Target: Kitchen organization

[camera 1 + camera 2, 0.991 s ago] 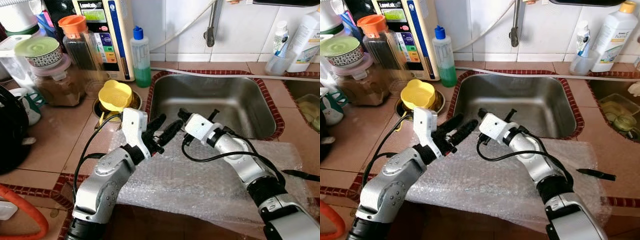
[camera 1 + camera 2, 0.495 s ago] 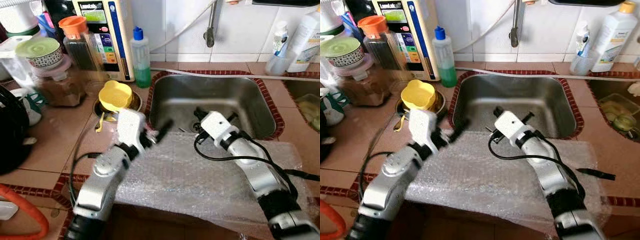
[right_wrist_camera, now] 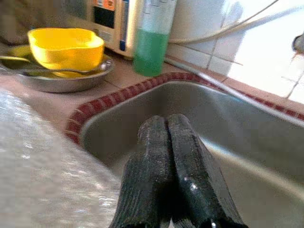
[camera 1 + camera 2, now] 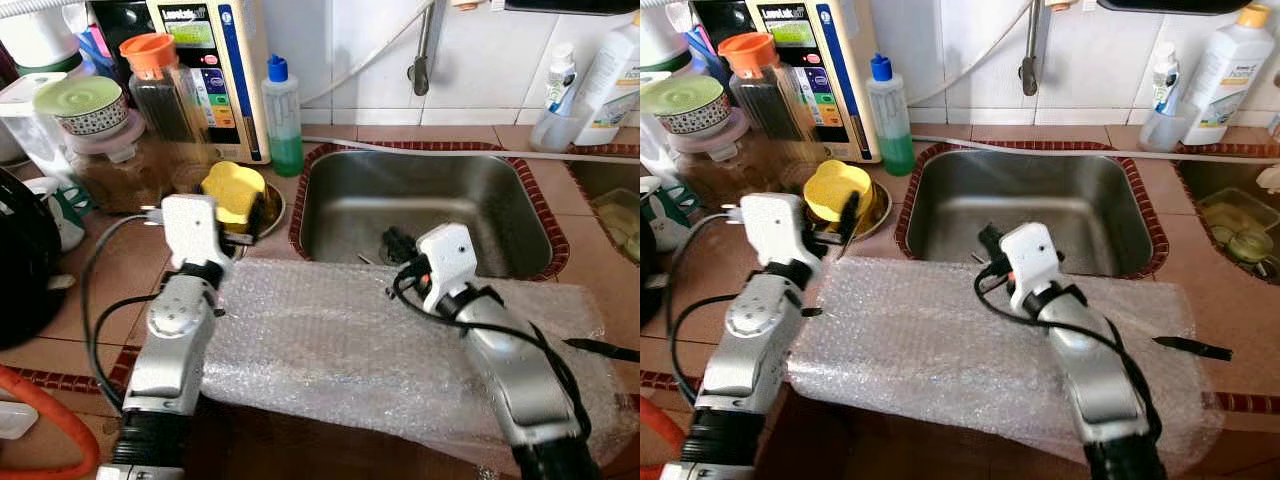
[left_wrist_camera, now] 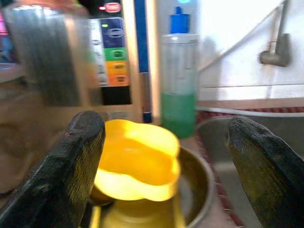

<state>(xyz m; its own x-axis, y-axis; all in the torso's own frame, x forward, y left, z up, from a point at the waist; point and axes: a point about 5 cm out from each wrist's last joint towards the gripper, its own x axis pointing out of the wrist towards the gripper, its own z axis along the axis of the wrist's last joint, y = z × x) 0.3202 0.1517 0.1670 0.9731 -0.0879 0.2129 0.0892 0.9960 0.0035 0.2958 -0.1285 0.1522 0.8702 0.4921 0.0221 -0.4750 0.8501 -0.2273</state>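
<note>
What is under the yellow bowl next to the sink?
The yellow bowl sits in a shallow metal dish on the counter, with a spoon handle across the dish beneath it. What lies directly under the bowl is covered. The open left gripper faces it.

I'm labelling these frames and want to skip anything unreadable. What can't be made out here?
- Left eye view: the left gripper is foreshortened behind its own wrist housing.
- Left wrist view: motion blur smears the panel buttons behind the yellow bowl.
- Right wrist view: the shut jaws of the right gripper hide the sink floor.
- Left eye view: the frame edge crops the white bottle.
</note>
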